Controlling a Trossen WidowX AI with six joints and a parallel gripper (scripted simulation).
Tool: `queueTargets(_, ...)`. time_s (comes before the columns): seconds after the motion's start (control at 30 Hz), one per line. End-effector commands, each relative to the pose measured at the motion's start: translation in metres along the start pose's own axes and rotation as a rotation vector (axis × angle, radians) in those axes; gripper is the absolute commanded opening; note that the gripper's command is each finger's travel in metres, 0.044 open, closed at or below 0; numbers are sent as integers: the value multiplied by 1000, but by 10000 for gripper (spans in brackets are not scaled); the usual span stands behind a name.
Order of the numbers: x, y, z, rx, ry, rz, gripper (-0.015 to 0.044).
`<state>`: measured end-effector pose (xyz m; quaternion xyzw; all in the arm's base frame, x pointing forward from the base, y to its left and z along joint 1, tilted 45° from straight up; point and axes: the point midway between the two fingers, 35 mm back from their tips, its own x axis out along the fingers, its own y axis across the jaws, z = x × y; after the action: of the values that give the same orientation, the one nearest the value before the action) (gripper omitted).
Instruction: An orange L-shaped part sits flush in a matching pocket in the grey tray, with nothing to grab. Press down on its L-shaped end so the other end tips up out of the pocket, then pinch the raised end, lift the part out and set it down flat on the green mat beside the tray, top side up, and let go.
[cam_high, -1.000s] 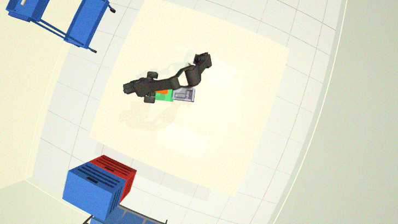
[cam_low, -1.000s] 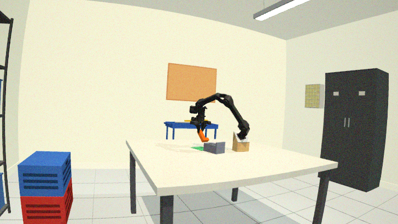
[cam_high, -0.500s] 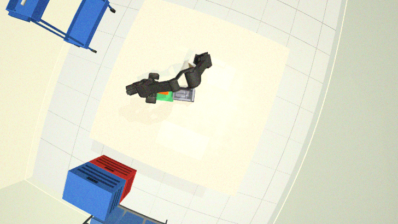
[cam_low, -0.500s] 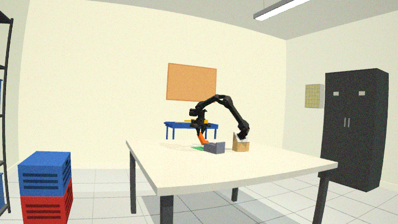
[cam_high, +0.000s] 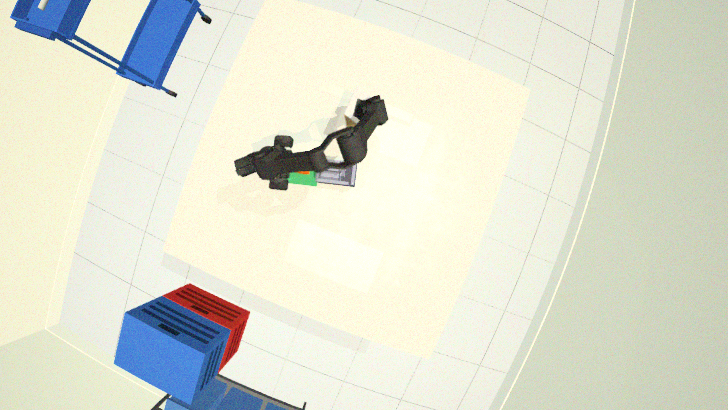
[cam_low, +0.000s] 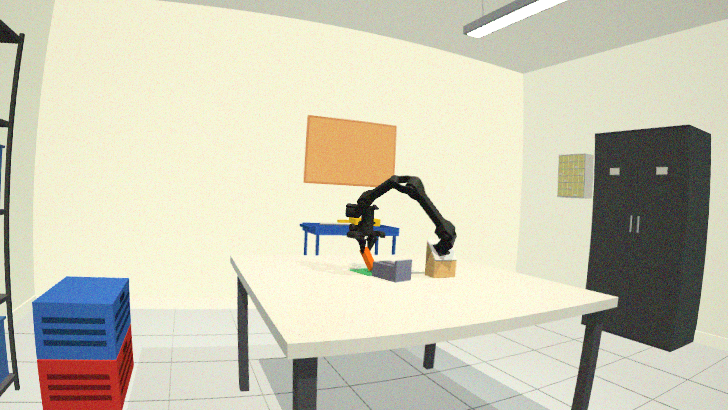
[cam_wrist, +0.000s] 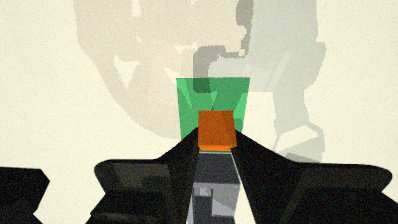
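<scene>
The orange part (cam_high: 303, 172) (cam_low: 367, 258) (cam_wrist: 216, 128) is pinched at its upper end and hangs steeply tilted, its lower end close to the green mat beside the tray. My gripper (cam_low: 365, 248) (cam_wrist: 213, 131) is shut on it. Whether the lower end touches the mat cannot be told. The green mat (cam_high: 309, 181) (cam_low: 356, 270) (cam_wrist: 186, 107) lies under and behind the part, partly covered by the arm in the top view. The grey tray (cam_high: 355, 177) (cam_low: 402, 271) (cam_wrist: 216, 167) stands against the mat's edge, and its pocket holds no orange part.
A wooden block (cam_low: 440, 268) stands under the arm's base, to the right of the tray in the exterior view. The arm reaches over the tray in the top view. Its shadows fall across the table and mat in the wrist view.
</scene>
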<state>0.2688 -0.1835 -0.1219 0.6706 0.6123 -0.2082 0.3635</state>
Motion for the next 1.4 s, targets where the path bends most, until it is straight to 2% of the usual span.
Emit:
queueTargets(0.0, 8, -3, -2, 12, 14, -1, 0)
queueTargets(0.87, 7, -2, -1, 6, 9, -4, 0)
queueTargets(1.2, 4, -2, -1, 6, 8, -4, 263)
queueTargets(1.37, -40, -1, 2, 10, 8, -4, 394)
